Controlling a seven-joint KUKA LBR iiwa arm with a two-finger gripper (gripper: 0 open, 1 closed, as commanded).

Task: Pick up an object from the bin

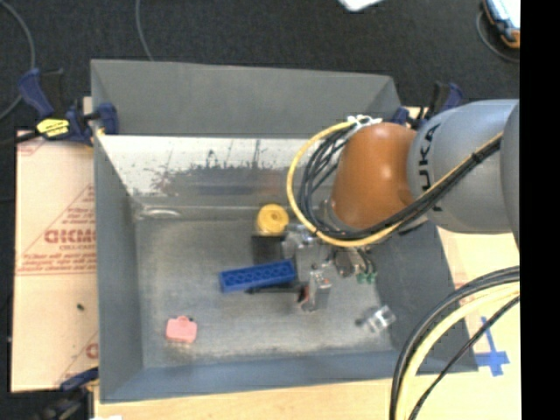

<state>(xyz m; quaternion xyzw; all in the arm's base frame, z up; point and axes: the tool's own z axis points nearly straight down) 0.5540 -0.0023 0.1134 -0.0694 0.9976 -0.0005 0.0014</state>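
Gripper (311, 292) hangs at the 3 o'clock end of the long blue brick (256, 276), mid-bin. Can't tell if it's spread or pinched. The brick looks like light, stiff, slick plastic, so I'd grab across its narrow width.

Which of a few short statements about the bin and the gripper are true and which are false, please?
1. The blue brick lies near the middle of the bin. True.
2. The pink piece rests against the far wall. False: it lies near the bin's near left corner.
3. The gripper is at the blue brick's right end. True.
4. The yellow round thing lies nearer the camera than the brick. False: it lies beyond the brick, toward the far wall.
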